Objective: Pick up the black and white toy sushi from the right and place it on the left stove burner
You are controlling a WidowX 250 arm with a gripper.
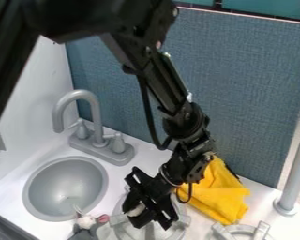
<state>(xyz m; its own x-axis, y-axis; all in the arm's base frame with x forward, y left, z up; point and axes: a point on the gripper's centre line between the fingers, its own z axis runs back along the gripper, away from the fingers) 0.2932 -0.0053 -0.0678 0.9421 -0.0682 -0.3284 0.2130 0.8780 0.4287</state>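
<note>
The black gripper hangs low over the left stove burner, at the bottom centre of the view. A small white thing shows against the gripper's left side; whether it is held or merely lies there is unclear. To the gripper's left, at the bottom edge, is a grey and white plush mouse with pinkish ears. A crumpled yellow cloth lies on the counter to the right of the gripper, close to the back wall.
A round grey sink is set into the white counter at the left, with a grey faucet behind it. Another burner is at the bottom right, near a grey upright post. A blue panel stands behind the counter.
</note>
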